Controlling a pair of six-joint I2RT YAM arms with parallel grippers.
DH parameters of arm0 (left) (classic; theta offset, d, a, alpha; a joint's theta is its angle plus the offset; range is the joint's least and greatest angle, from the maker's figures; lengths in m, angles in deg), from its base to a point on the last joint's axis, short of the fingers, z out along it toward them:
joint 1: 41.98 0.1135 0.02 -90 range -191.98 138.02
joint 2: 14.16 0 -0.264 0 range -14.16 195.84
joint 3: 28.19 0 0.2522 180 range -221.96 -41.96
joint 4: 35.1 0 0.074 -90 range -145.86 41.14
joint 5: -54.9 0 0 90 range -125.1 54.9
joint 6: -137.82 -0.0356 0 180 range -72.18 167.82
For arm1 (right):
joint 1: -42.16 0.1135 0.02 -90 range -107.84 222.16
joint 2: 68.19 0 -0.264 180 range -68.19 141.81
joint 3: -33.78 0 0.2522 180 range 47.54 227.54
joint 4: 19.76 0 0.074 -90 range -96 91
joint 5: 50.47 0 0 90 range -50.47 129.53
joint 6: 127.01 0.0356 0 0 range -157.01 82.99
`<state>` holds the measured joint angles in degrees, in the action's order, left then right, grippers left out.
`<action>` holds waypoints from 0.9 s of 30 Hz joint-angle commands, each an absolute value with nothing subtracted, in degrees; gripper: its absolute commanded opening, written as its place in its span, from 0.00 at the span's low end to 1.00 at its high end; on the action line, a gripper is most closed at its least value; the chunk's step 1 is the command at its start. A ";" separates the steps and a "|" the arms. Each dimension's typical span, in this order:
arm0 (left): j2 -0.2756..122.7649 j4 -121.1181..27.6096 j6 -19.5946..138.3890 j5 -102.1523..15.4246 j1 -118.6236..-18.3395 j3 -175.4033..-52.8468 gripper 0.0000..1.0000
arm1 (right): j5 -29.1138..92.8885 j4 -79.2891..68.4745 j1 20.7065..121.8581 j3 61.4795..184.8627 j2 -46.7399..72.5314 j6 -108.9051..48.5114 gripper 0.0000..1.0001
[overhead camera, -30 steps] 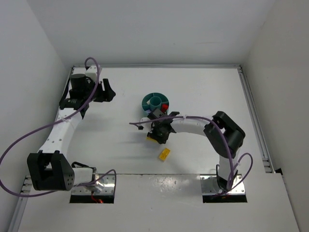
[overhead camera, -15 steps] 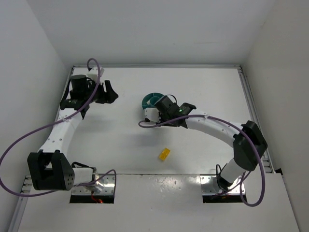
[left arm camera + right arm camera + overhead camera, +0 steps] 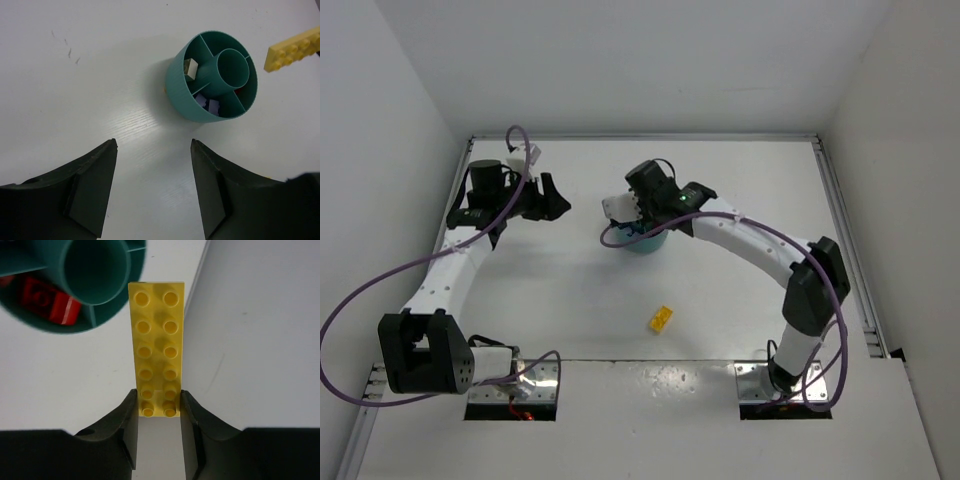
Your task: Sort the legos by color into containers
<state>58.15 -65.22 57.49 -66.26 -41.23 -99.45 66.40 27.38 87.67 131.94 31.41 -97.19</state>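
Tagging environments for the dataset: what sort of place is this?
Probably a lab robot cell: plain white walls, white table with metal edge rail, left arm and right arm bolted to it.

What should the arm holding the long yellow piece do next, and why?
Probably nudge the right gripper so the long yellow studded plastic plate comes over the bare section of the round teal plastic dish, then let go. The plate is clamped in its jaws and seems off to one side of the dish. Other sections hold the off-white brick, purple bricks and red brick.
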 commanded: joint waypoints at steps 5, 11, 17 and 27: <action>57.29 -62.74 57.49 -67.80 -39.96 -98.91 0.66 | 74.32 33.37 87.77 144.91 39.47 -109.69 0.15; 54.74 -62.13 57.49 -67.80 -39.96 -96.98 0.66 | 81.00 36.54 87.77 147.91 44.75 -113.47 0.15; 53.60 -60.99 57.49 -68.32 -39.43 -95.31 0.66 | 83.21 35.66 88.30 150.28 46.68 -115.85 0.15; 52.55 -60.46 58.01 -68.33 -39.43 -93.64 0.66 | 83.74 37.32 89.35 152.04 48.01 -116.99 0.16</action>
<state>54.41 -62.81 57.55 -67.27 -40.31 -94.20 81.66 36.48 88.72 150.08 47.65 -115.95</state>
